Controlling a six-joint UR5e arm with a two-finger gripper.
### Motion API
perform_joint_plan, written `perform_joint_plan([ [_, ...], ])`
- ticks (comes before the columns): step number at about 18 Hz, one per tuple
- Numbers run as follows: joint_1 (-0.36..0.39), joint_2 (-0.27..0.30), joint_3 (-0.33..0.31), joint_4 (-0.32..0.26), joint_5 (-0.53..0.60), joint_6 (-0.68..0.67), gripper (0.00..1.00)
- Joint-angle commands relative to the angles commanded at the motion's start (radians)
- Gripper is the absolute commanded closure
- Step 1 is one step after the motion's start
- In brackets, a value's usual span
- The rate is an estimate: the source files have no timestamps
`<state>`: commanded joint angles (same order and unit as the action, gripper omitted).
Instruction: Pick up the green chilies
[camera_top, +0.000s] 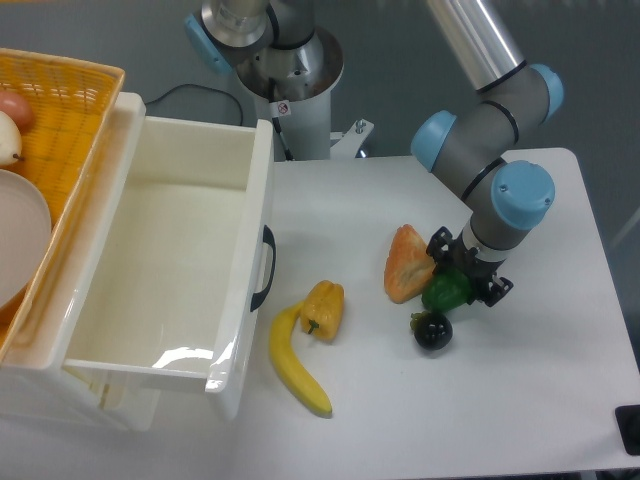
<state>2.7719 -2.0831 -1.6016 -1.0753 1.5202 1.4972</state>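
1. Where the white table (520, 400) runs along the bottom of the frame, a yellow banana (293, 368) lies lowest, at lower centre, curving up toward a yellow-orange pepper (324, 308) that touches its upper end.
2. Right of centre, a dark purple-black round fruit (433, 331) sits on the table, just below the green chilies (446, 291) and touching or nearly touching them.
3. Glossy, bright green and lumpy, the green chilies lie on the table right of centre, directly under the gripper (462, 282), which comes down from the upper right.
4. Black gripper parts show on both sides of the green toy, one at its upper left near the orange piece and one at its right; whether the fingers press on it or merely straddle it cannot be told from this view.
5. An orange wedge-shaped fruit slice (406, 264) lies just left of the green chilies, touching or nearly touching them.
6. Left of centre, a white plastic bin (160, 275) with a dark handle on its right wall fills the left half of the frame.
7. At the far left edge, a yellow woven basket (60, 95) stands against the bin, with a white plate (20, 235) in it.
8. Farthest back, at top centre, stands the arm's grey base (285, 60), and the arm's silver and blue links (495, 110) enter from the top right and bend down to the gripper.
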Motion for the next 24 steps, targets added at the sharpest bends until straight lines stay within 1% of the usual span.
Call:
perform_joint_plan([
  [2,0.002,0.003,0.026,-0.006,0.003,0.000,0.48],
  [6,0.009,0.037,0.048,-0.011,0.005,0.003,0.49],
  [10,0.014,0.061,0.098,-0.061,0.011,0.003,0.49],
  [12,0.014,0.069,0.129,-0.080,0.053,0.006,0.49],
  [14,0.014,0.072,0.153,-0.103,0.071,0.008,0.49],
  [16,0.015,0.072,0.170,-0.110,0.071,0.009,0.49],
  [24,0.018,0.071,0.184,-0.115,0.071,0.009,0.49],
])
